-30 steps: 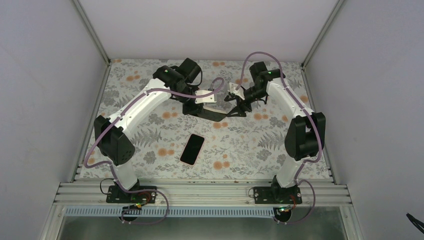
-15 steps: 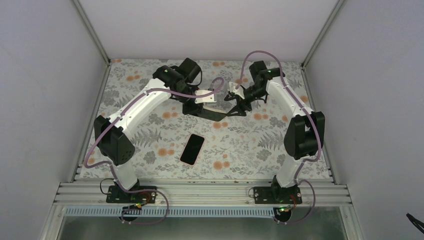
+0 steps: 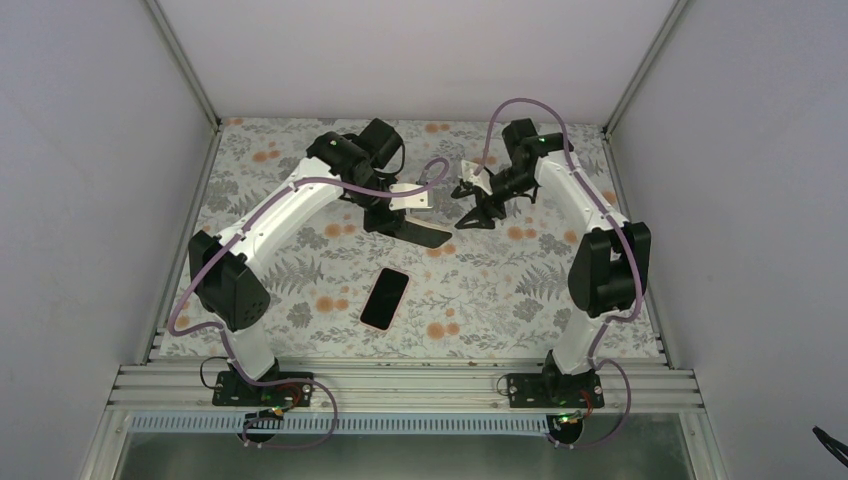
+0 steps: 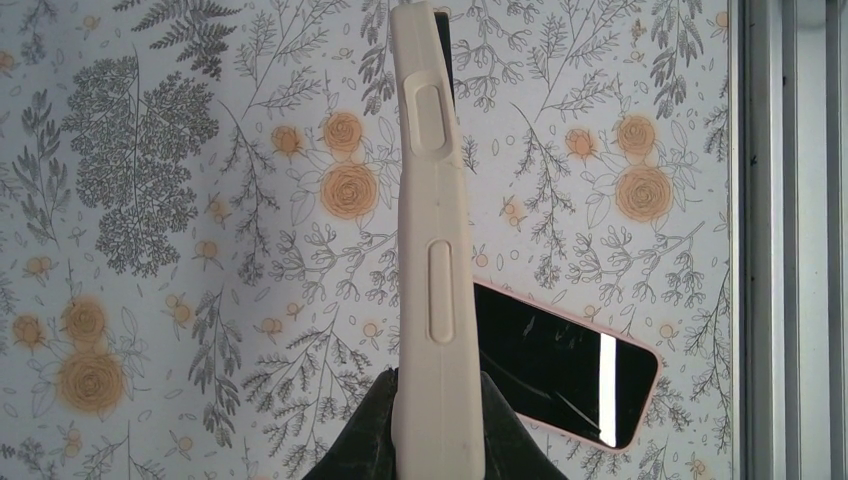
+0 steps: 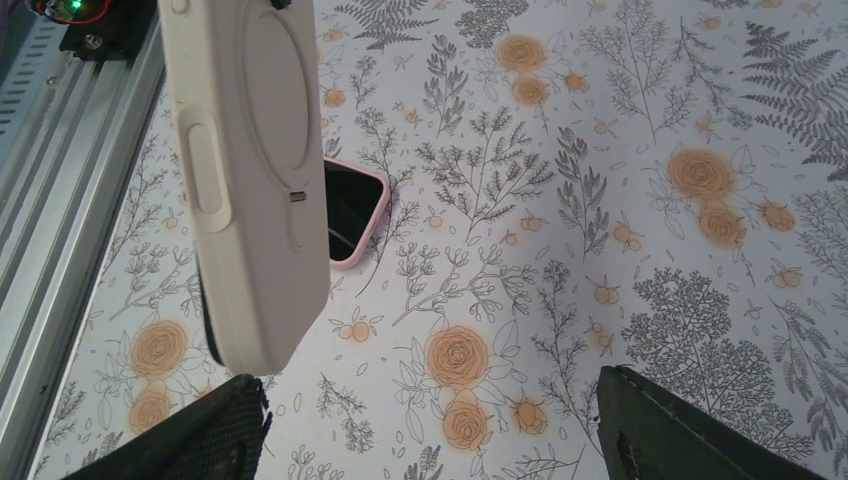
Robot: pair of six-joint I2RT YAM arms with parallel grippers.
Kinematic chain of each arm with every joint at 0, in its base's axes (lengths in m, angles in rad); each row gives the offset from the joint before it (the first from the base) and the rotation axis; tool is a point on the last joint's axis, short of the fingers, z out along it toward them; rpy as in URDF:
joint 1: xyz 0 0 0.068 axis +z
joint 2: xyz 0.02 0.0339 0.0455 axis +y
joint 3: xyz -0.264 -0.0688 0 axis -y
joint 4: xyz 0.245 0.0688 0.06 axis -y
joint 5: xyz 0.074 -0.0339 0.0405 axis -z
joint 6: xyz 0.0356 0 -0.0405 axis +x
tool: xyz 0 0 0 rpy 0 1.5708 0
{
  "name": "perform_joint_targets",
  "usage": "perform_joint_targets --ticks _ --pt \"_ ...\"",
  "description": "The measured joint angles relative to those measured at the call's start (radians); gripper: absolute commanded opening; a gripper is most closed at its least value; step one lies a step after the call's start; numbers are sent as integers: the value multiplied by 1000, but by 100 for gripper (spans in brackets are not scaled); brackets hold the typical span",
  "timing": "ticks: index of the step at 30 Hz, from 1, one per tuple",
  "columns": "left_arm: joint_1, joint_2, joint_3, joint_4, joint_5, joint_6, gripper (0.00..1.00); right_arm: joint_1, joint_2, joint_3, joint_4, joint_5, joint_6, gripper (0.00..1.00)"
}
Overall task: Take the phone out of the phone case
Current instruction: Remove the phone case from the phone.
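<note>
Left wrist: left gripper (image 4: 436,405) clamped on the cream silicone phone case (image 4: 435,250), held edge-on above the floral table (image 4: 150,200). The black pink-rimmed phone (image 4: 560,375) lies flat below, apart from it. Right gripper (image 3: 471,212) spread, empty. Another phone is still in the held case; next, close right gripper on it and pull it out.

A desk (image 3: 500,300) covered in a pale cloth printed with grey ferns and orange flowers fills the middle of the top view. Plain lavender-grey walls enclose it: a back wall (image 3: 420,50) at the top, a left wall (image 3: 80,200) and a right wall (image 3: 750,200). Slanting aluminium posts (image 3: 181,60) mark the upper corners, and ribbed aluminium rails (image 3: 400,385) run along the bottom. The light is soft and even.
</note>
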Motion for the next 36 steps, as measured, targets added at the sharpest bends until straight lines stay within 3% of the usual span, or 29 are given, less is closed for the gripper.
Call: perform_joint_targets --ticks 36 --pt "-6 32 52 -13 -9 -1 2 -11 -27 -71 41 8 -6 76"
